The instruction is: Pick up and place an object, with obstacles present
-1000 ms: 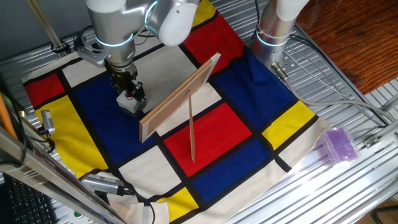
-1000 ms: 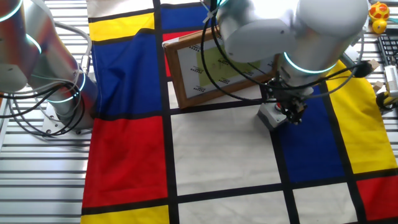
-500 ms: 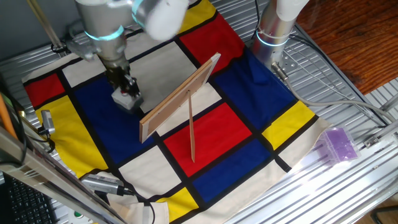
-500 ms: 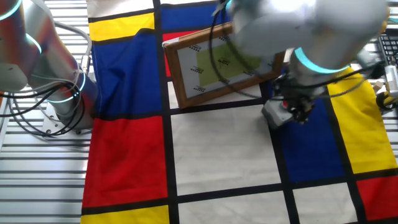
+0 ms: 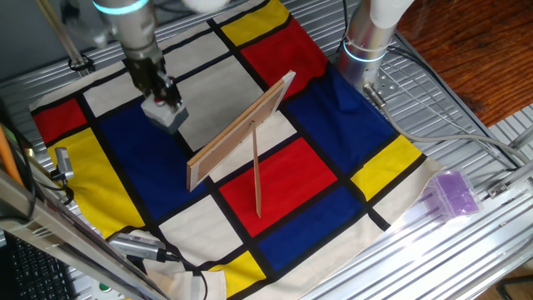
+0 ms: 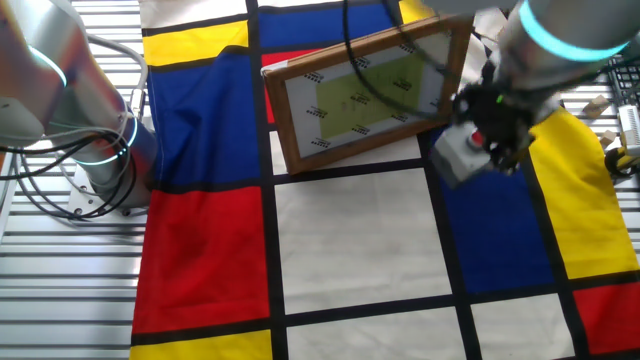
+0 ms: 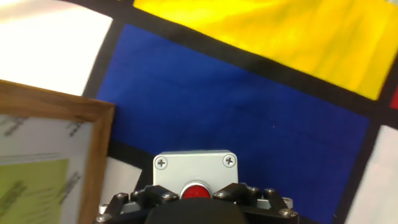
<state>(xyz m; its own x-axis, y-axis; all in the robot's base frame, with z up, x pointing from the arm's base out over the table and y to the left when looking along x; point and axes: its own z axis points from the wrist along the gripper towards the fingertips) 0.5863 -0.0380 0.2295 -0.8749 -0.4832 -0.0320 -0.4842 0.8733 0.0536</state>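
The grey box with a red button (image 5: 164, 112) hangs in my gripper (image 5: 162, 96), lifted clear of the checkered cloth. In the other fixed view the box (image 6: 457, 152) is held by my gripper (image 6: 488, 125) just right of the board. In the hand view the box (image 7: 195, 168) sits between my fingers (image 7: 132, 198), its red button at the bottom edge. The wooden board (image 5: 241, 131) stands on edge in the middle of the cloth, with a slim stick (image 5: 256, 171) leaning from it. It shows as a framed panel (image 6: 365, 92) in the other fixed view.
A translucent purple block (image 5: 454, 193) lies on the metal table at the right. A second robot base (image 5: 366, 42) stands at the far edge, also seen at the left in the other fixed view (image 6: 95, 150). The board's frame corner (image 7: 93, 124) is left of the box.
My gripper has risen with the box, lifting it off the blue patch and moving it up and away from the board's near end.
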